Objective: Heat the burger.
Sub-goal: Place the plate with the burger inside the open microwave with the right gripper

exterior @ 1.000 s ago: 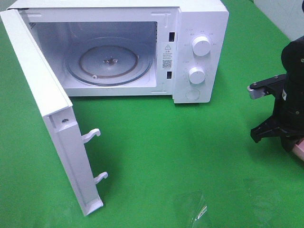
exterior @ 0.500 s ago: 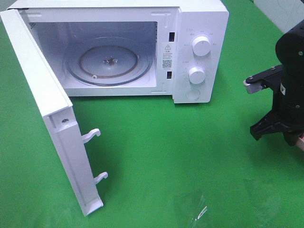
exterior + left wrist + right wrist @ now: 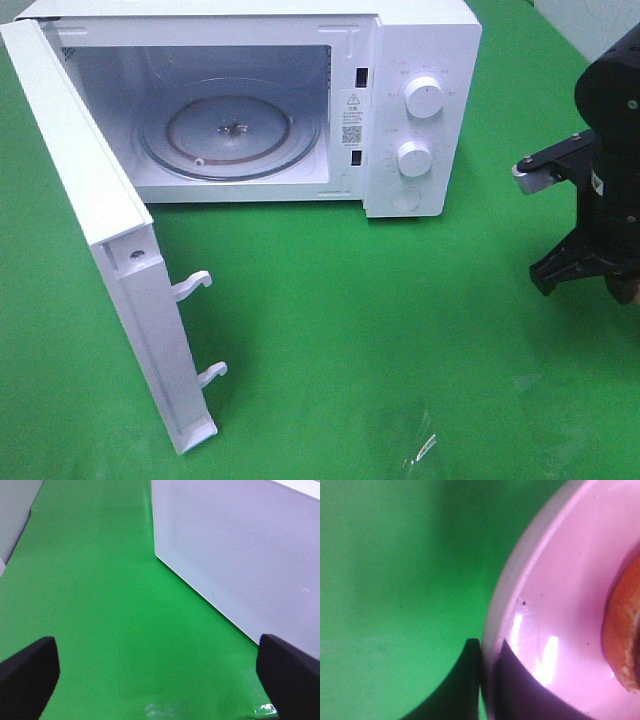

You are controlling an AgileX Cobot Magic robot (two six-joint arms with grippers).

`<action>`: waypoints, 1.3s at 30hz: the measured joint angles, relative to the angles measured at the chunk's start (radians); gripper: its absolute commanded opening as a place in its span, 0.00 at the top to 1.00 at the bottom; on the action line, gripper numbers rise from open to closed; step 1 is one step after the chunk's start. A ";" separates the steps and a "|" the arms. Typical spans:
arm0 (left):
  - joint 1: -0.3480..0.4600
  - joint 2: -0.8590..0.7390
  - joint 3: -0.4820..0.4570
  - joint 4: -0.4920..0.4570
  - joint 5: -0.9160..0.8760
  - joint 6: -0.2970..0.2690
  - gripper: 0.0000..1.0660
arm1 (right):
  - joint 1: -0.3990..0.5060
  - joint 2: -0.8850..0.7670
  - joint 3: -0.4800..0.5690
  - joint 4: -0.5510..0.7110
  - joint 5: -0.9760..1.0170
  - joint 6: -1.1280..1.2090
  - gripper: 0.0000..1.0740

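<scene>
The right tool is pressed together on the rim of a pink plate, with one dark finger on the outer side of the rim and the other lying on the plate's inner slope. The burger sits on that plate, inward from the pinched rim and apart from the fingers. Only a slice of its golden-brown bun shows. Past the rim the green tabletop shows. In the high view the right arm stands at the right edge of the frame with its fingertips cut off by that edge, and the burger cannot be made out there. The left tool is spread wide over the green tabletop, its fingers far apart, near a white dotted door. In the high view the microwave fills the upper left and centre of the frame, and that door is swung open toward the lower left. The glass turntable is visible inside, and two white knobs sit one above the other on the right panel. A scrap of clear film lies at the bottom centre, well apart from the microwave
</scene>
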 measured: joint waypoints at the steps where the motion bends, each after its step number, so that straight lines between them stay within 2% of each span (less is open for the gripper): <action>1: 0.000 0.000 0.000 0.000 0.000 0.000 0.06 | 0.009 -0.018 0.000 -0.010 0.019 0.003 1.00; 10: 0.000 0.000 0.000 0.000 0.000 0.000 0.06 | 0.053 -0.071 0.028 -0.018 0.058 0.016 1.00; 14: 0.000 0.000 0.000 0.000 0.000 0.000 0.06 | 0.095 -0.135 0.107 -0.017 0.058 0.039 1.00; 19: 0.000 0.000 0.000 0.000 0.000 0.000 0.06 | 0.116 -0.170 0.141 -0.017 0.057 0.040 1.00; 21: 0.000 0.000 0.000 0.000 0.000 0.000 0.06 | 0.146 -0.214 0.193 -0.022 0.056 0.054 1.00; 24: 0.000 0.000 0.000 0.000 0.000 0.000 0.06 | 0.154 -0.226 0.208 -0.025 0.056 0.065 1.00; 28: 0.000 0.000 0.000 0.000 0.000 0.000 0.06 | 0.203 -0.298 0.278 -0.029 0.057 0.094 1.00; 39: 0.000 0.000 0.000 0.000 0.000 0.000 0.06 | 0.283 -0.383 0.361 -0.048 0.056 0.124 1.00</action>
